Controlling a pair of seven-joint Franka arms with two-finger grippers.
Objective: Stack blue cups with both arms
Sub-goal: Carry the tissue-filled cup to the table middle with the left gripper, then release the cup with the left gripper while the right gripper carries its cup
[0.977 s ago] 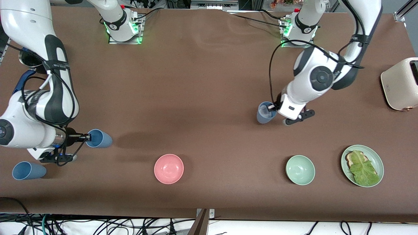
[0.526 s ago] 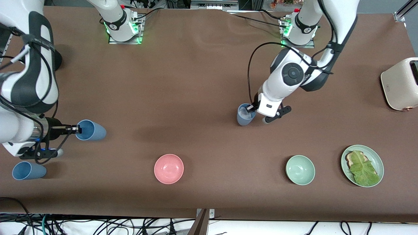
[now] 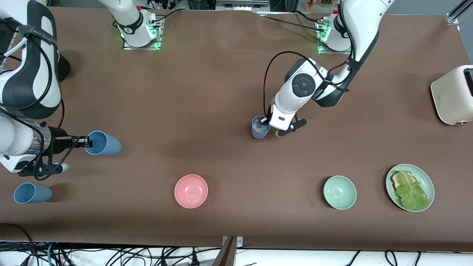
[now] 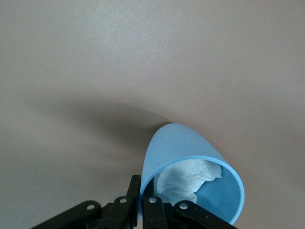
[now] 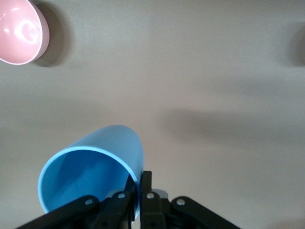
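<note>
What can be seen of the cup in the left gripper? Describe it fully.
The grey-blue cup is a small tapered matte tumbler without a handle, plastic by its look. White crumpled paper lies inside it. The left gripper pinches its rim, jaws shut on the wall. It hangs tilted, mouth toward the gripper, over bare brown table near the middle.

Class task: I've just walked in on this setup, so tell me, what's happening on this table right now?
Both arms are carrying blue cups. The left pincer grips the rim of a grey-blue cup with crumpled paper inside, over the middle of the table. The right pincer grips the rim of an empty sky blue cup over its own end. A third blue cup lies untouched near the front edge. Nothing is stacked yet.
</note>
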